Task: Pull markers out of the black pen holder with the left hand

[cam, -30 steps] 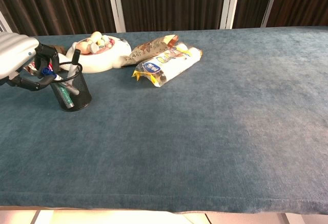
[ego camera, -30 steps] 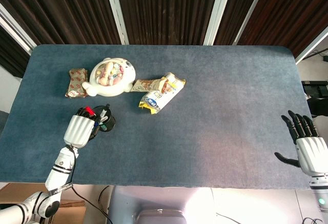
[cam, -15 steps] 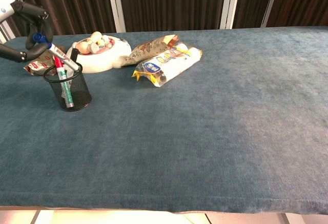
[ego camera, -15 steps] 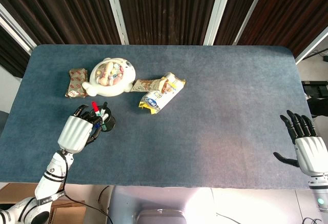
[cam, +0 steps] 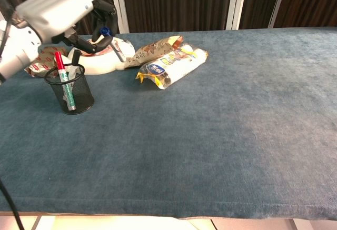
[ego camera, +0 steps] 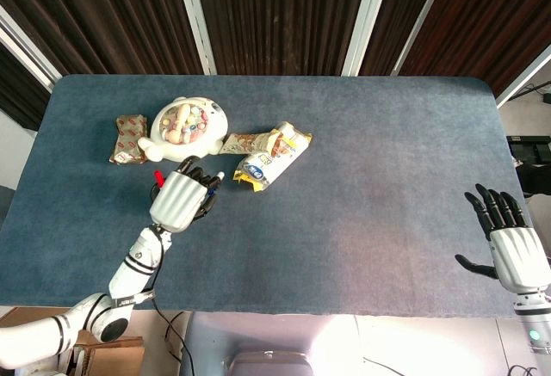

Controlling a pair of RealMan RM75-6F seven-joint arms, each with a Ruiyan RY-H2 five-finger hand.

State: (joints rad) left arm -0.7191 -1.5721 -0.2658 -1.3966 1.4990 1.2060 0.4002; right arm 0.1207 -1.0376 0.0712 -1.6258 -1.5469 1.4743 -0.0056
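The black mesh pen holder (cam: 72,94) stands near the table's left front. A red-capped marker (cam: 59,62) and a dark marker (cam: 76,57) stand in it. My left hand (cam: 59,8) hovers above and just right of the holder, gripping a white marker with a blue cap (cam: 107,34) that is clear of the holder. In the head view the left hand (ego camera: 181,200) covers most of the holder; only the red marker's cap (ego camera: 158,176) peeks out. My right hand (ego camera: 510,249) is open, fingers spread, at the table's right front edge.
A white animal-shaped bowl (cam: 120,48) of sweets sits behind the holder. Snack packets (cam: 174,64) lie to its right, and a brown packet (ego camera: 129,126) to its left. The blue cloth table (ego camera: 370,178) stretches out to the right.
My left hand has risen from the holder and swung to the right, lifting the blue-capped marker out. The red marker now stands upright in the holder. The right hand barely moved.
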